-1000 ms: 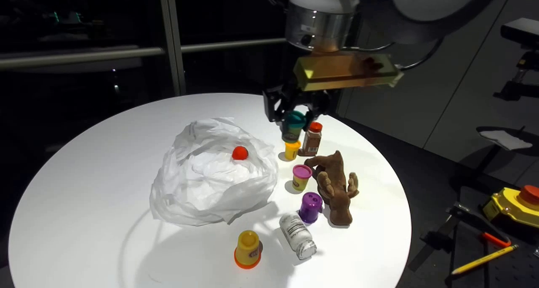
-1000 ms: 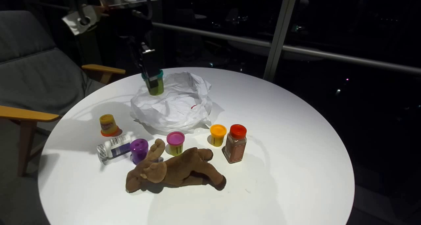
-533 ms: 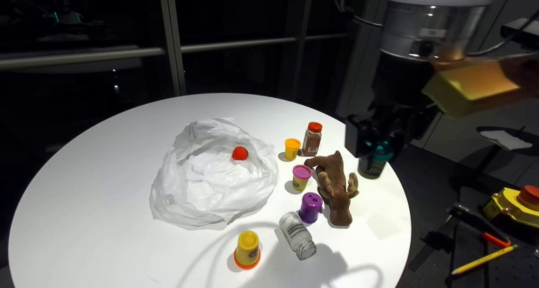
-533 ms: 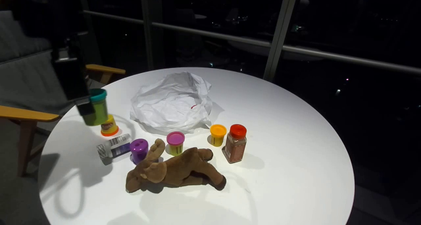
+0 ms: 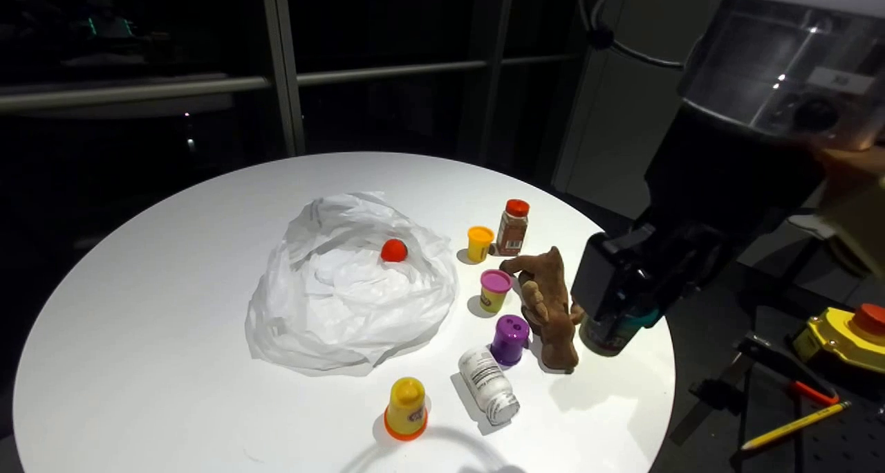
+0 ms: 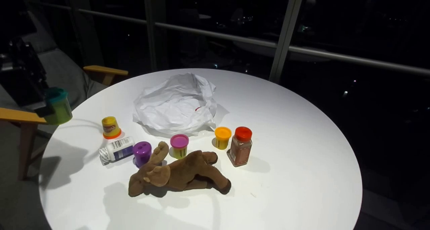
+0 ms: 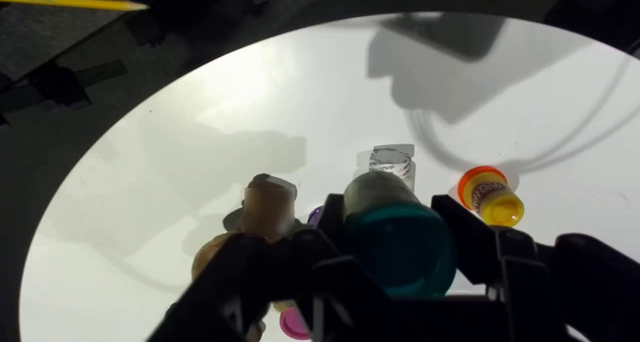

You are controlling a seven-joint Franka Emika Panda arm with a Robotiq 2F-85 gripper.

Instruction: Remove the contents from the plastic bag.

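Teal-lidded tub (image 7: 400, 252) hangs pinched in my pincer (image 7: 388, 213), well apart from the plastic bag (image 5: 346, 303); wrist view: brown plush (image 7: 267, 214) to its left. Clearance over tabletop (image 5: 138, 307) is ample.

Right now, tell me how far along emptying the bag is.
Not done yet: plush moose, red-capped jar, orange-lidded tub, pink-lidded tub, purple cup, white bottle and upturned yellow tub, all outside the bag.
In hand: teal-lidded tub, clamped in the gripper.
Left: setting it down, plus the red object inside the bag. Folds may hide more.
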